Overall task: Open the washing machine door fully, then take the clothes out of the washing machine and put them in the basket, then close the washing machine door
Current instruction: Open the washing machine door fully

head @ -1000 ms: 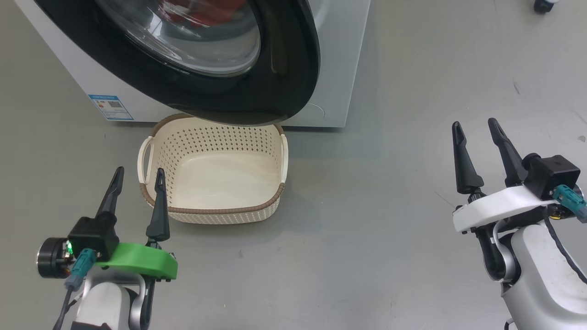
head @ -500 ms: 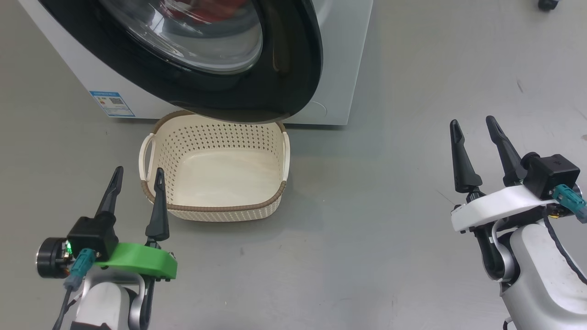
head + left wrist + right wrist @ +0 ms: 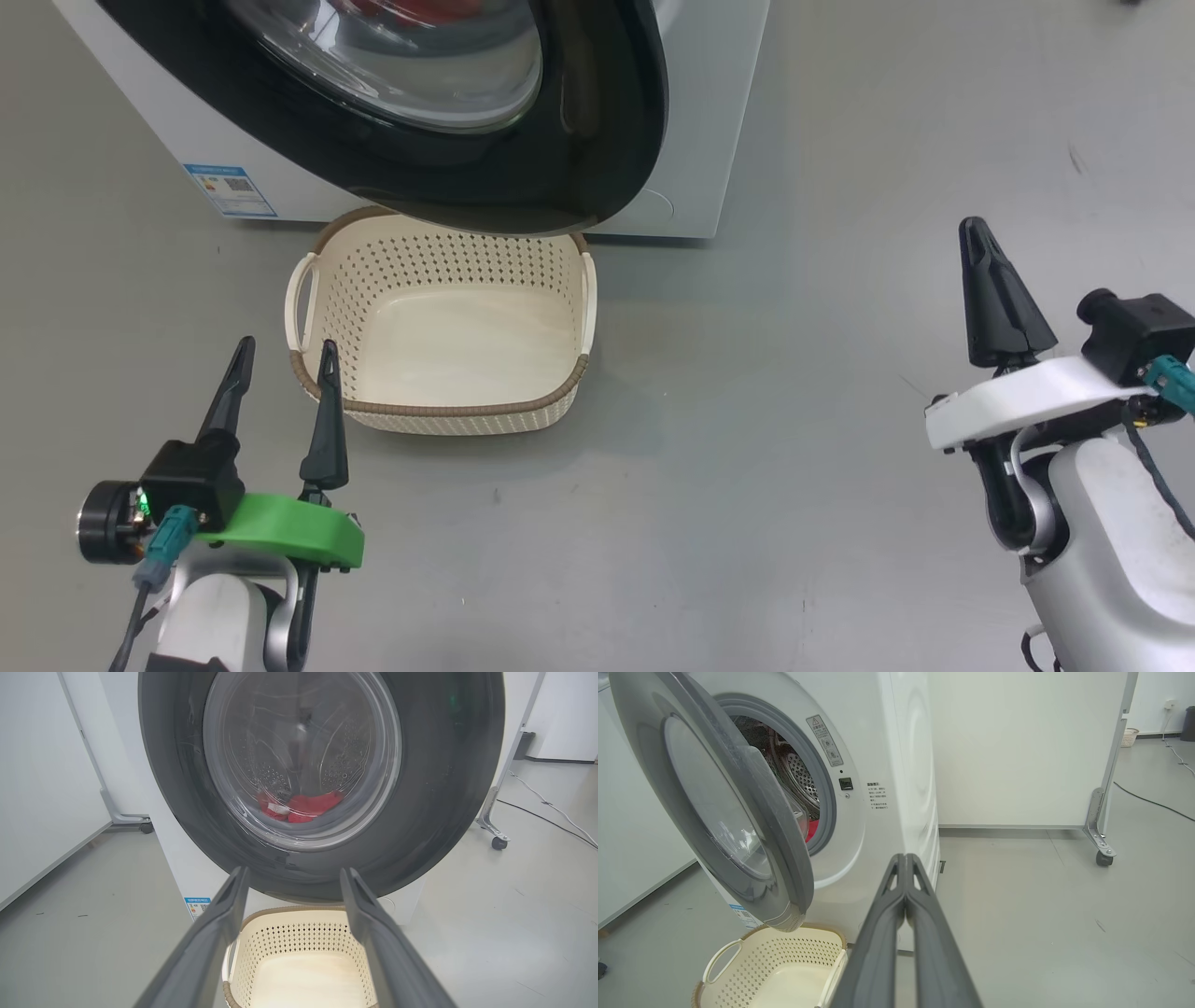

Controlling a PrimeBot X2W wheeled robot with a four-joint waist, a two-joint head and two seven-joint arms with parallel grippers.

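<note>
Washing machine door [image 3: 602,131] ajar over the basket [image 3: 439,409]
Clothes [image 3: 308,805] lie in the drum; left gripper [image 3: 286,345] fingers spread apart, right gripper [image 3: 973,226] fingers pressed together, both free

Cream hole-dotted basket [image 3: 448,271], red clothes [image 3: 308,805]
</note>
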